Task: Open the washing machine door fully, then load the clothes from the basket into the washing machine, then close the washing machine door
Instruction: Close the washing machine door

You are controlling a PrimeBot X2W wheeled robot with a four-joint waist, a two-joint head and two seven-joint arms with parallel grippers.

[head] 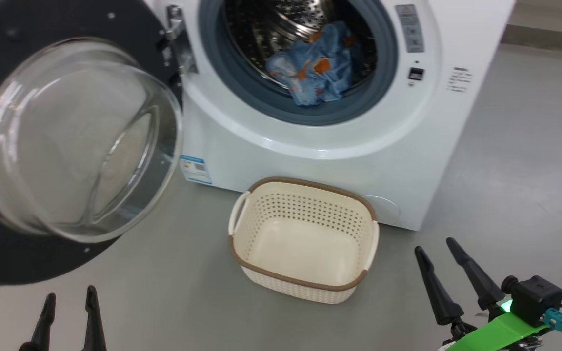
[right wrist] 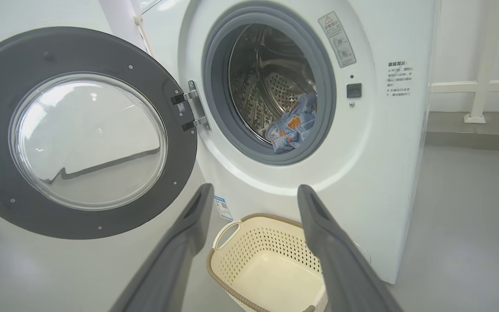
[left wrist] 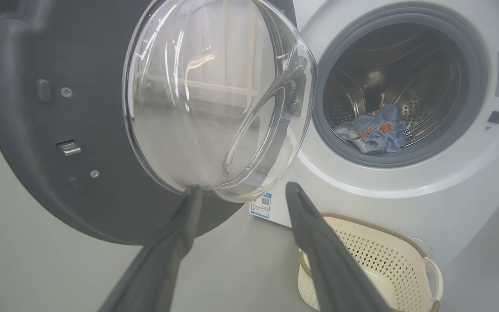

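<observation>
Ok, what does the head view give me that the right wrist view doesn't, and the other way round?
Head view: the left gripper, open and empty, and the basket with its whole bare bottom. Right wrist view: the washing machine door as a full black ring, swung wide, plus a white railing at the wall. Both: the washing machine, blue clothes in its drum, the empty basket on the floor in front, and the right gripper, open.

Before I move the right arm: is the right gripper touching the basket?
Apart. The head view shows a strip of bare grey floor between the open right gripper and the basket, whose right side is nearest it.
</observation>
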